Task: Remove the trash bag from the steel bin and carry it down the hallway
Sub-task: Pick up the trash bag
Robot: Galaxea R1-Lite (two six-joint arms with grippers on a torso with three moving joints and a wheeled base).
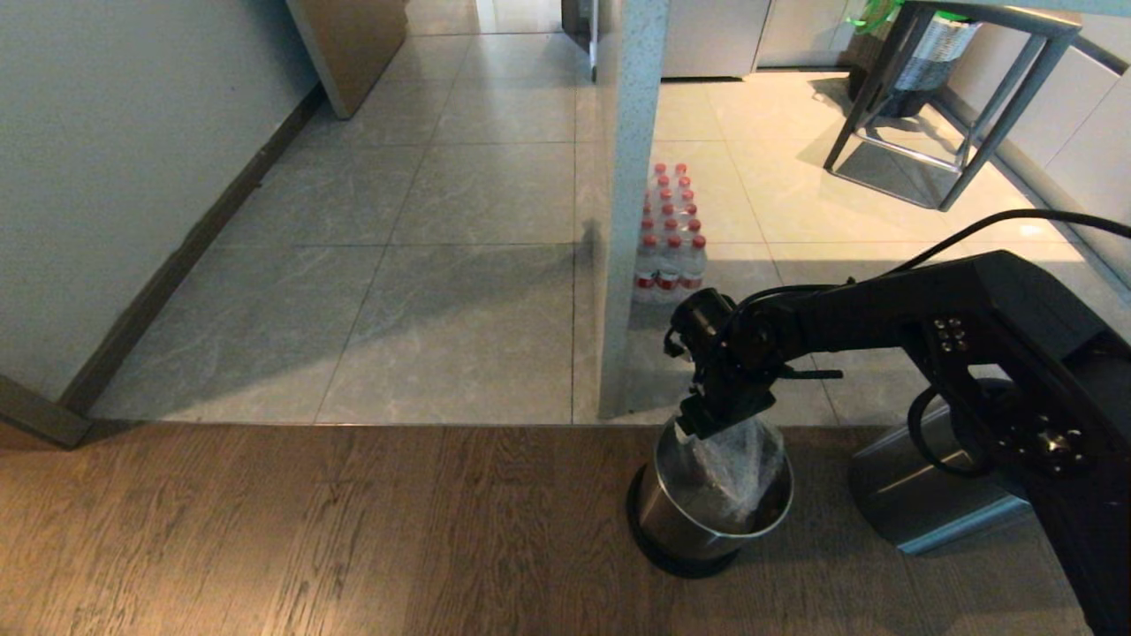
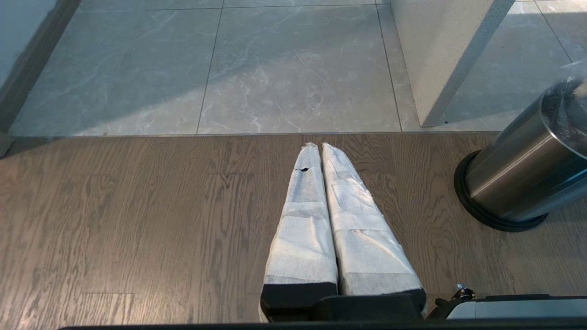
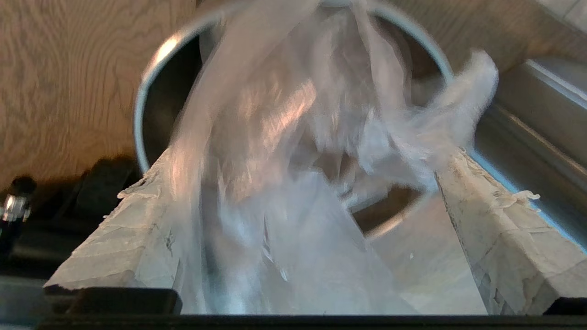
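1. Steel bin (image 1: 707,517) stands upright on the wood-look floor (image 1: 309,530), just on the near side of the seam where the wood meets the grey tiles (image 1: 459,291). Black ring visible round its base.
2. Trash bag (image 1: 738,468) sits in the bin, its clear crinkled top rising above the bin's rim. Contents too blurred to identify.
3. Right hand (image 3: 307,183) is poised at the bin's mouth, pointing down into it. Its two padded fingers (image 3: 124,233) stand wide apart, one on each side of the bag's gathered top. Plastic lies between them and brushes the inner face of one finger; no pinch on it, nothing held.
4. Right arm (image 1: 928,327) reaches in from the right side of the head view, elbow high, wrist bent down over the bin.
5. Left hand (image 2: 319,149) parked low above the wood floor, well to the bin's left, wrapped fingers pressed together, holding nothing.
6. White pillar (image 1: 627,203) stands on the tiles just beyond the bin. Shrink-wrapped pack of red-capped bottles (image 1: 670,234) rests on the tiles beside the pillar.
7. Hallway (image 1: 495,79) runs off beyond the tiles, wall and dark baseboard along its left.
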